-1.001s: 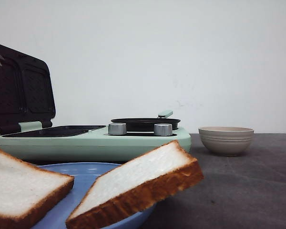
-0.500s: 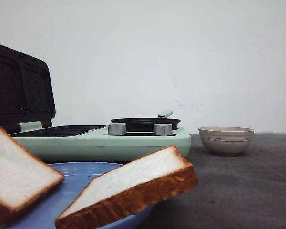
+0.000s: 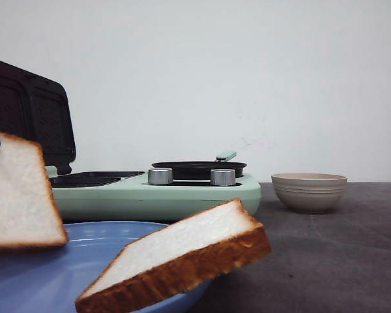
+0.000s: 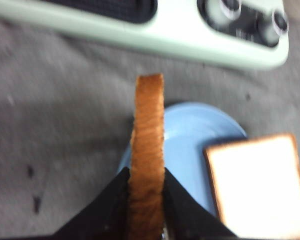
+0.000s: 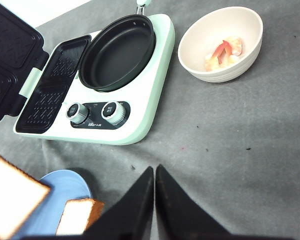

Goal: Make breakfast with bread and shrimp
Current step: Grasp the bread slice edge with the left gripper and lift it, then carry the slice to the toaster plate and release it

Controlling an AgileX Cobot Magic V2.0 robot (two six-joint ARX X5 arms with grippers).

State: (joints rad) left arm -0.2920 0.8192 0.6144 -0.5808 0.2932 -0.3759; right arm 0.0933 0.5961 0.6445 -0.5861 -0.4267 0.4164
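Observation:
My left gripper (image 4: pixel 146 175) is shut on one bread slice (image 4: pixel 148 150), gripping it edge-on by its brown crust. That slice hangs tilted above the blue plate (image 3: pixel 98 261) at the left of the front view (image 3: pixel 19 195). The second bread slice (image 3: pixel 182 257) leans on the plate's right rim and also shows in the left wrist view (image 4: pixel 260 185). The shrimp (image 5: pixel 224 52) are pinkish pieces in the beige bowl (image 5: pixel 205 35). My right gripper (image 5: pixel 154 172) is shut and empty above the grey table, apart from the plate and bowl.
A mint green breakfast maker (image 5: pixel 140 115) stands behind the plate with its sandwich lid (image 3: pixel 26 124) open, ribbed plates (image 5: pixel 52 95) exposed, a black round pan (image 5: pixel 117 52) and two silver knobs (image 3: pixel 160 176). The beige bowl (image 3: pixel 309 191) stands to its right.
The left slice has risen off the plate and tipped up towards vertical, held by my left gripper. The right slice settled slightly lower a second ago and has stayed still since.

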